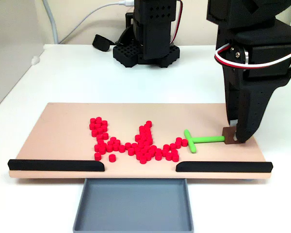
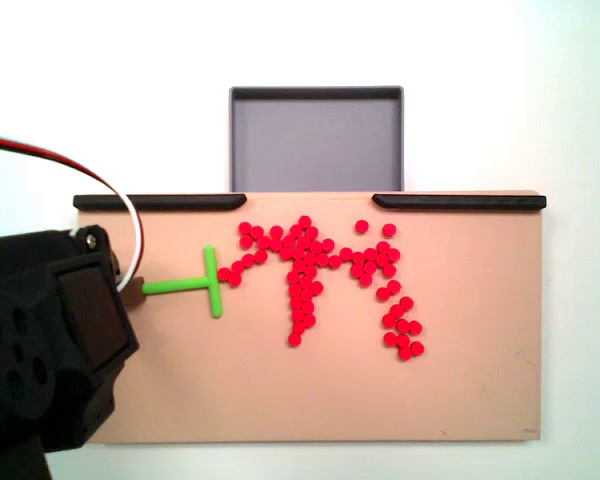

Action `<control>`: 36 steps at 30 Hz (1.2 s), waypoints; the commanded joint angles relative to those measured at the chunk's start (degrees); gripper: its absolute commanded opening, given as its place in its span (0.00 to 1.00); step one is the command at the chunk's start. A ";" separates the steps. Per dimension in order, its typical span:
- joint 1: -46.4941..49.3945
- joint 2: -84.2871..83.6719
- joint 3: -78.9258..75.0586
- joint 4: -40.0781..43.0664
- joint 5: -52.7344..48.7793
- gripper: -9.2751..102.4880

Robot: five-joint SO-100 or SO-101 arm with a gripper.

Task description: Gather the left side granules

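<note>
Dozens of red granules point(image 1: 136, 143) lie on the tan board point(image 1: 63, 131), left of the green T-shaped tool point(image 1: 201, 140) in a fixed view; hand point(image 1: 236, 138) pinches the tool's brown end block, well apart from granules | Another fixed view: granules point(image 2: 320, 270) right of tool point(image 2: 195, 285), below grey tray point(image 2: 316, 140); hand hidden beneath arm.

Red granules point(image 2: 315, 270) spread across tan board point(image 2: 280, 400), densest near far edge between two black strips point(image 2: 160, 201). Green T-tool point(image 2: 195, 285) left of pile, crossbar touching nearest granules. Grey tray point(image 2: 316, 140) beyond board.
</note>
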 commanded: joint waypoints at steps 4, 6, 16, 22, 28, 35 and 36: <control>0.97 -0.09 -1.41 -0.18 -1.14 0.08; 1.14 -0.09 -1.41 -0.18 -1.32 0.08; 1.85 -0.09 -1.41 -0.18 -1.85 0.08; 2.46 -0.18 -1.41 -0.18 -2.11 0.08; 3.08 -0.35 -1.41 -0.18 -2.64 0.08; 3.87 -0.35 -1.41 -0.18 -3.08 0.08; 4.04 -0.35 -1.41 -0.18 -3.16 0.08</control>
